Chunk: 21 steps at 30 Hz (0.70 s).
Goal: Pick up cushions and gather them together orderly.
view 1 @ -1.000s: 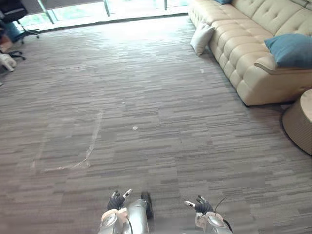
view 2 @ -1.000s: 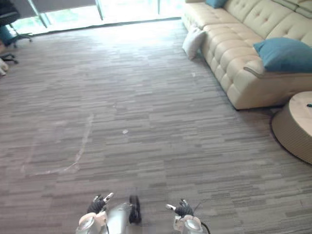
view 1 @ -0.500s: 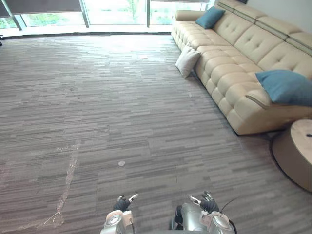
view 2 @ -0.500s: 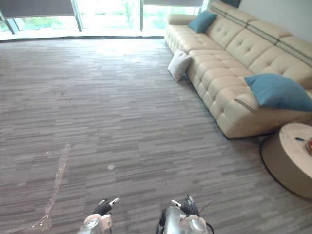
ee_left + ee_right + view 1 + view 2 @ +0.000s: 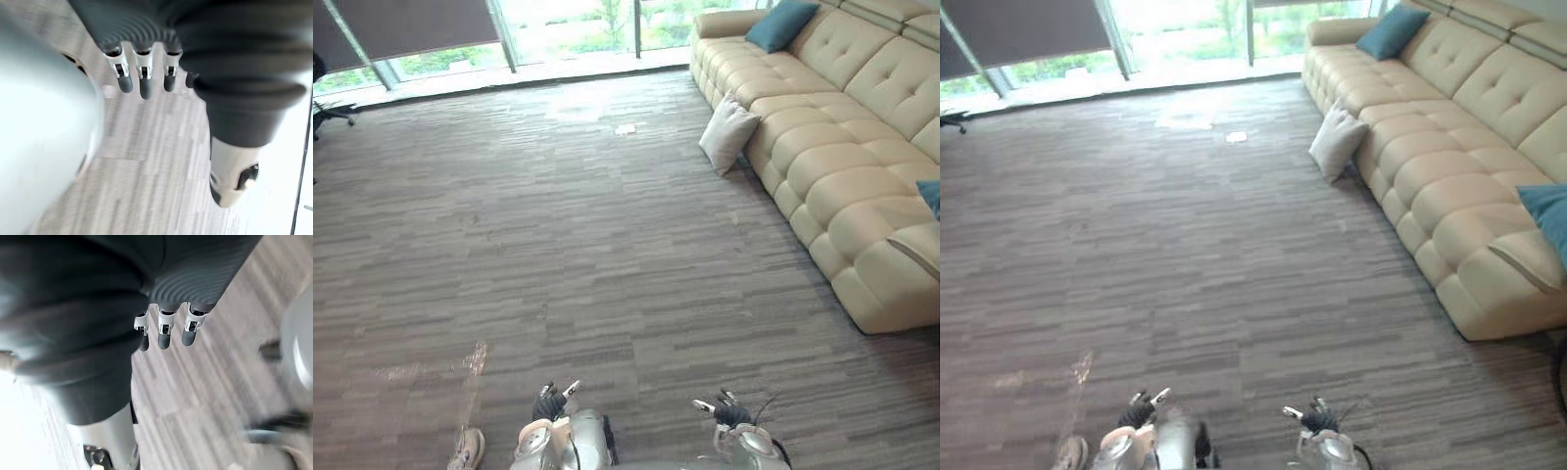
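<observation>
Both hands hang low and empty. The left hand (image 5: 550, 402) has its fingers (image 5: 141, 83) loosely straight, with nothing between them and the thumb; the right hand (image 5: 725, 413) is the same, its fingers (image 5: 164, 335) relaxed above bare carpet (image 5: 558, 245).

Every cushion lies well beyond the fingers, ahead and towards the right hand's side. I count three cushions and one cream sofa (image 5: 832, 186). One beige cushion (image 5: 728, 134) stands on the carpet, tilted against the sofa's front. The far teal cushion (image 5: 781, 23) sits on the seat by the armrest, farthest from either hand; the near teal cushion (image 5: 1547, 217), cut off by the view's edge, is the closest to the right fingers.

They look plump and soft, so likely light, not fragile and not slippery; each should squash and sag under a grasp rather than hold its shape. A pinch at one corner would probably let it swing. Fingers closing on opposite side edges, one hand each side, seems the surer hold; on the beige cushion, the upper edge standing free of the sofa is the easiest place to start.
</observation>
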Tool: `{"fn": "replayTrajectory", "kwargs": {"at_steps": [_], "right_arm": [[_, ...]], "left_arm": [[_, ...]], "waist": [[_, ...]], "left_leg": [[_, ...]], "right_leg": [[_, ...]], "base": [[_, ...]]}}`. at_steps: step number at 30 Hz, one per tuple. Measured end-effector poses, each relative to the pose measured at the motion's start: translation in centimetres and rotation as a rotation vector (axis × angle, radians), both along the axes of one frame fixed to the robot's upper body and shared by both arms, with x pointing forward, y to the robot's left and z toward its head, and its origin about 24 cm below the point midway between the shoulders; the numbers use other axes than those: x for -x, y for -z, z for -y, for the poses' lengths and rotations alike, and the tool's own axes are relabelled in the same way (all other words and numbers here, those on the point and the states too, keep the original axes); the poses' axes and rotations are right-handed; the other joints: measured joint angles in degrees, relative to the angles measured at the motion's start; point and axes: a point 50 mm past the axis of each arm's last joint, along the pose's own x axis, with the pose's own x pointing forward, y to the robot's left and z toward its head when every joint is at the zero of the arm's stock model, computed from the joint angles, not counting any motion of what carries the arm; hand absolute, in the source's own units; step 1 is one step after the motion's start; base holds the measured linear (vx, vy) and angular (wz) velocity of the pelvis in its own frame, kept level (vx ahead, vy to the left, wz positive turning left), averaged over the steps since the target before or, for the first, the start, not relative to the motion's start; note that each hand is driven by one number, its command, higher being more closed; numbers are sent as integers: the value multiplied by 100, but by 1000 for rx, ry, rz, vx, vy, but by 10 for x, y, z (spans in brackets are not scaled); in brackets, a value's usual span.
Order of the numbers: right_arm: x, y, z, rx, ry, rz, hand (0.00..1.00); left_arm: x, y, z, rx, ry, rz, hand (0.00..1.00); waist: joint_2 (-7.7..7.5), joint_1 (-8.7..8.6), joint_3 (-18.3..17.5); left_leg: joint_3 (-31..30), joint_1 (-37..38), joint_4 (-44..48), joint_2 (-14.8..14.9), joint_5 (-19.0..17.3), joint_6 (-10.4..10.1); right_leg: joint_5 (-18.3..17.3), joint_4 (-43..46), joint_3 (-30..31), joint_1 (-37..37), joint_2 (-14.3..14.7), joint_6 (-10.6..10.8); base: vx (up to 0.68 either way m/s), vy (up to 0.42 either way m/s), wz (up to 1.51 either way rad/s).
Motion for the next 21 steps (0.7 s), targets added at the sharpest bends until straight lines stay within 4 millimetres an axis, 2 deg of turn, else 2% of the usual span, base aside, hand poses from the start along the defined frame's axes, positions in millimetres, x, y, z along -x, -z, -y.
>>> {"fn": "replayTrajectory", "kwargs": {"at_steps": [1, 2, 3, 4, 5, 6, 7, 8, 9, 10, 12, 13, 14, 15, 16, 17, 18, 19, 21], "right_arm": [[3, 2, -2, -3, -9, -15, 0], [9, 5, -6, -15, -8, -33, 0], [13, 6, -7, -21, -6, -44, 0], [13, 6, -8, -24, -5, -46, 0], [18, 7, -9, -26, -2, -52, 0], [17, 7, -8, -23, -3, -47, 0], [12, 3, -6, -13, -14, -16, 0], [11, 2, -6, -11, -16, -7, 0], [8, -1, -3, 5, -26, 15, 0], [6, -3, 1, 18, -26, 37, 0], [2, -7, 2, 16, -14, 66, 0], [0, -9, 7, 24, -2, 80, 0], [0, -9, 11, 33, 7, 80, 0], [0, -9, 12, 35, 11, 79, 0], [0, -9, 17, 41, 32, 77, 0], [0, -9, 20, 51, 28, 74, 0], [0, -9, 25, 62, 24, 71, 0], [-4, -9, 30, 81, 11, 65, 0], [-7, -10, 35, 93, 6, 63, 0]], "left_arm": [[2, 0, -5, -15, -2, -6, 0], [2, 0, -11, -32, 3, -12, 0], [2, 0, -12, -36, 3, -12, 0], [2, -1, -14, -39, 3, -12, 0], [1, -1, -16, -46, 12, -12, 0], [1, 0, -14, -43, 17, -17, 0], [0, 2, -11, -37, 34, -32, 0], [0, 3, -10, -35, 44, -39, 0], [-1, 4, -5, -25, 66, -48, 0], [-3, 5, 2, -9, 77, -48, 0], [-4, 5, 4, -4, 81, -52, 0], [-4, 6, 8, 5, 93, -64, 0], [-5, 7, 13, 16, 104, -69, 0], [-6, 7, 15, 22, 106, -68, 0], [-6, 8, 22, 41, 109, -71, 0], [-1, 11, 26, 53, 105, -87, 0], [0, 11, 28, 58, 121, -94, 0], [1, 12, 28, 61, 109, -95, 0], [-1, 11, 27, 56, 102, -91, 0]], "waist": [[-109, 24, -91], [-300, -1, -276], [-380, 15, -297], [-443, 35, -317], [-534, 50, -310], [-508, 40, -304], [-452, -11, -255], [-468, -46, -255], [-411, -143, -234], [-284, -148, -225], [-328, -171, -194], [-328, -239, -168], [-322, -307, -168], [-321, -333, -167], [-313, -414, -174], [-218, -500, -156], [-158, -520, -174], [13, -425, -192], [123, -458, -109]], "left_leg": [[39, 19, 69, -145, 95, 236], [201, 22, 217, -287, -116, 481], [251, 120, 463, -339, -348, 604], [275, 209, 485, -399, -399, 657], [299, 647, 361, -581, -614, 697], [291, 819, 283, -599, -721, 672], [226, 1370, 56, -722, -983, 578], [179, 1549, -30, -772, -1001, 602], [141, 2003, -313, -791, -1105, 654], [127, 2442, -691, -755, -1341, 554], [115, 2777, -880, -806, -1524, 533], [13, 3056, -946, -782, -1669, 518], [-135, 3339, -1068, -758, -1804, 558], [-196, 3434, -1126, -750, -1860, 553], [-391, 3718, -1356, -763, -1942, 523], [-651, 4003, -1433, -760, -1939, 496], [-752, 4057, -1399, -694, -1905, 456], [-894, 3933, -865, -498, -1685, 133], [-1139, 3295, 683, -474, -1172, -30]], "right_leg": [[5, -59, 113, 80, -123, 9], [280, 185, 266, -22, -366, 39], [575, 647, 445, -128, -491, 333], [669, 892, 508, -174, -532, 405], [1153, 2266, 763, -621, -617, 665], [1460, 2883, 863, -885, -602, 815], [1625, 4767, 937, -1767, -549, 965], [1558, 5132, 929, -1982, -542, 973], [1311, 5555, 710, -2450, -455, 826], [1032, 5614, 370, -2959, -370, 651], [808, 5326, 35, -3505, -380, 582], [681, 4672, -367, -3813, -330, 367], [687, 3818, -710, -3934, -274, 262], [744, 3488, -775, -3969, -246, 218], [1088, 2418, -769, -4039, -129, 142], [1640, 2311, -659, -4003, 1, -291], [1512, 2458, -660, -3990, 49, -416], [1187, 2777, -745, -3941, 7, -524], [926, 2877, -779, -3703, -8, -480]], "base": [[886, 370, -48], [916, 405, -19], [754, 354, -3], [696, 352, -11], [513, 245, -9], [707, 300, -7], [554, 207, 4], [638, 202, 20], [495, 125, 13], [487, 120, 5], [441, 60, 5], [627, -16, 41], [531, -28, 52], [613, -97, 81], [697, -143, 96], [855, -170, 89], [772, -155, 41], [742, -171, 9], [718, -192, 20]]}}
